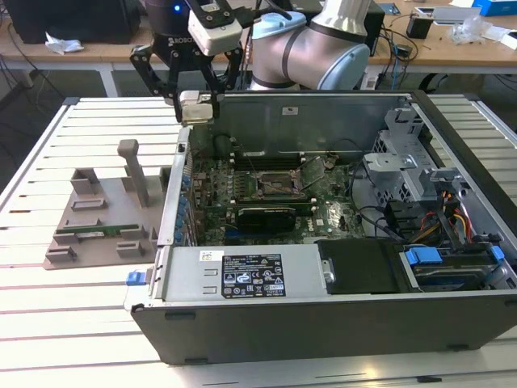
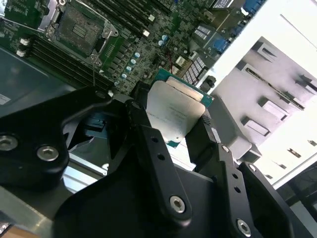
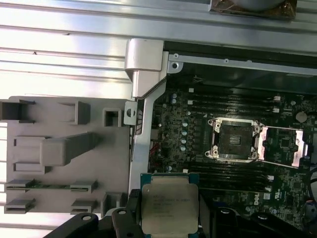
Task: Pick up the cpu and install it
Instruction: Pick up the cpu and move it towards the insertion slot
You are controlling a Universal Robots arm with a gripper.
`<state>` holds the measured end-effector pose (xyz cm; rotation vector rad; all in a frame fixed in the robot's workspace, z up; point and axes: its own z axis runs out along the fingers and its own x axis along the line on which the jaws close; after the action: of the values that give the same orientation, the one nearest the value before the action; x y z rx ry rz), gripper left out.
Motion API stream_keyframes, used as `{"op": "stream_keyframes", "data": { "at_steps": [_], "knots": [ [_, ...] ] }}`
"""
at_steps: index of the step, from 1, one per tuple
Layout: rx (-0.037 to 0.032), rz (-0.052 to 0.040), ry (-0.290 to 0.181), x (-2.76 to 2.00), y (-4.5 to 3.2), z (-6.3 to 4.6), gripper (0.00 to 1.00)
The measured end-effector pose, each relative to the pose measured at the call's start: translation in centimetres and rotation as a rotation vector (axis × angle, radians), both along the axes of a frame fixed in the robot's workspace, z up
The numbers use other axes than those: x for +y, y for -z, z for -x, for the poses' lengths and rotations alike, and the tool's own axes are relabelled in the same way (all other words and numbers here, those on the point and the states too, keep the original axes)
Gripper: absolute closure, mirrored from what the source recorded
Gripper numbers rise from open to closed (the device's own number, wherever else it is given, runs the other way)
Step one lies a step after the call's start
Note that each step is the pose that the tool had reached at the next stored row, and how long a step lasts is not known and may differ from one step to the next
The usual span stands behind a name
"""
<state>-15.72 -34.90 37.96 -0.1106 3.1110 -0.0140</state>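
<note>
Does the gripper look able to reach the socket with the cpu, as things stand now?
Probably yes. The gripper, jaws shut on the cpu, hangs over the open case's corner; the socket lies bare, its plate swung aside, with nothing standing over it.

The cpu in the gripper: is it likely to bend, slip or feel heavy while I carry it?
Probably stiff: the cpu is a flat chip with a metal top. It could slip, since the gripper pinches only two thin edges. Likely light, being so thin.
</note>
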Motion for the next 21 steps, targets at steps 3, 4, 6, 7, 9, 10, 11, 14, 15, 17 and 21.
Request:
{"op": "stream_keyframes", "data": {
  "at_steps": [3, 4, 6, 7, 9, 10, 11, 14, 15, 17, 21],
  "knots": [
    [0.0000, 0.0000, 0.000, 0.01, 0.00, -0.4, 0.45],
    [0.0000, 0.0000, 0.000, 0.02, 0.01, -0.5, 0.45],
    [0.0000, -0.0001, 0.000, 0.03, 0.04, -0.7, 0.45],
    [0.0000, -0.0001, 0.000, 0.03, 0.09, -0.8, 0.45],
    [0.0002, 0.0000, 0.000, 0.04, 0.26, -1.0, 0.45],
    [0.0005, 0.0000, 0.000, 0.05, 0.46, -1.2, 0.45],
    [0.0008, 0.0000, 0.000, 0.06, 0.59, -1.3, 0.45],
    [0.0016, 0.0000, 0.000, 0.11, 1.13, -1.9, 0.45],
    [0.0018, 0.0001, 0.000, 0.12, 1.28, -2.0, 0.45],
    [0.0023, 0.0000, 0.000, 0.19, 1.64, -2.3, 0.45],
    [0.0039, 0.0000, 0.000, 0.41, 2.08, -3.4, 0.45]
  ]
}}
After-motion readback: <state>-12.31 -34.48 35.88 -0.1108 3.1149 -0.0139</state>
